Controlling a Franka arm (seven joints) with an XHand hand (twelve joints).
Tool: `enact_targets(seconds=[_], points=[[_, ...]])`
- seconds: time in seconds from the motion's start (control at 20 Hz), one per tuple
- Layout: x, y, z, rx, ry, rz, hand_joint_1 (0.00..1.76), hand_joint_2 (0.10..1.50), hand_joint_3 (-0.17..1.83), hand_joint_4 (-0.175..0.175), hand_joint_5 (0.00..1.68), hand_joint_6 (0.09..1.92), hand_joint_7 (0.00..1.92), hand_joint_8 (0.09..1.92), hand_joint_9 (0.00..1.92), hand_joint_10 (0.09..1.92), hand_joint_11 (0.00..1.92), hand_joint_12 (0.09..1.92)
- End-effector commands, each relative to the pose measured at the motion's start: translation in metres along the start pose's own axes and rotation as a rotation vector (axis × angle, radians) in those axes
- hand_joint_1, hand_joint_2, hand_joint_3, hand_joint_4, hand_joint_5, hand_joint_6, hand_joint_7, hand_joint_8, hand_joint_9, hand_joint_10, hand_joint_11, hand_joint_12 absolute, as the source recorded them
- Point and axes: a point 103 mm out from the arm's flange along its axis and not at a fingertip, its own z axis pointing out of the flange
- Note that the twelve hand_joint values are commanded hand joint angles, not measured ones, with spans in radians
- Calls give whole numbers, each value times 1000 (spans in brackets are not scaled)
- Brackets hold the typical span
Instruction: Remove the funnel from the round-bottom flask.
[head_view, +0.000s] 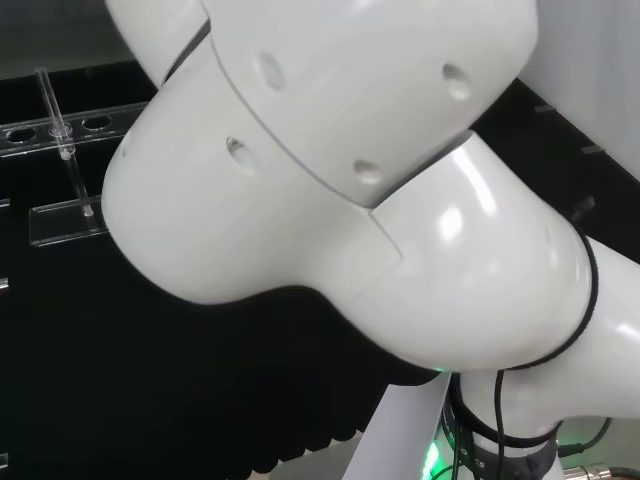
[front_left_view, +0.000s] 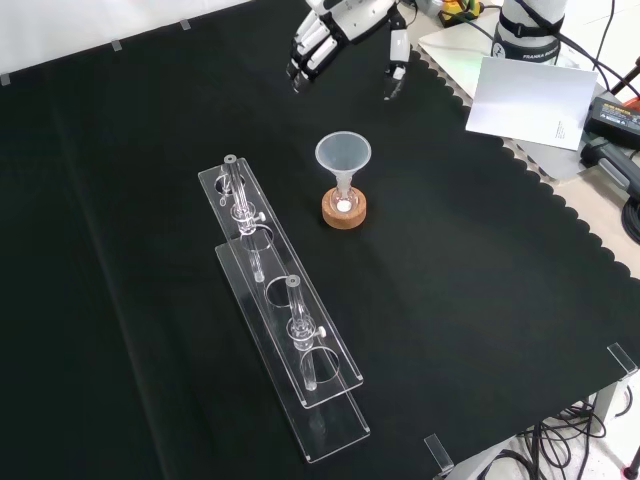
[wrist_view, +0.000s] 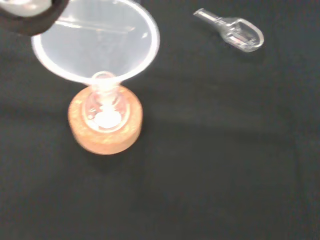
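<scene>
The robot hand (front_left_view: 345, 35) hangs at the top of the front view, fingers (front_left_view: 305, 58) loosely spread and pointing down, holding nothing and clear of the counter (front_left_view: 480, 300). Below it in that view, well apart from the fingertips, stands the funnel (front_left_view: 343, 155), its stem seated in the neck of the round-bottom flask (front_left_view: 344, 205), which sits in a cork ring (front_left_view: 345, 213).

The funnel looks like thin translucent plastic: light, fairly stiff at the rim, probably smooth and a little slippery. The flask is small clear glass, fragile, and only resting in its stand, so a sideways tug would likely tip both. The safest hold, I judge, is a pinch across the wide cone just under the rim, followed by a straight upward lift so the stem slides free without dragging the flask along.

Farther out, to the left of the funnel in the front view, a clear rack (front_left_view: 285, 310) carries glass tubes. In the wrist view a small clear scoop (wrist_view: 232, 32) lies on the cloth beyond the funnel.
</scene>
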Motion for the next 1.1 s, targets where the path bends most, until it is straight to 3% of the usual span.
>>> enact_targets(seconds=[0.05, 0.3, 1.1], points=[[27, 5, 10, 45, 1, -55, 619, 610, 319, -37, 42, 87, 0, 399, 202, 764, 407, 1421], [34, 13, 24, 71, 6, -80, 615, 617, 279, -37, 0, 87, 0, 271, 139, 808, 400, 1434], [35, 39, 59, 93, -15, -84, 673, 632, 239, -41, 3, 87, 0, 245, 62, 879, 412, 1457]])
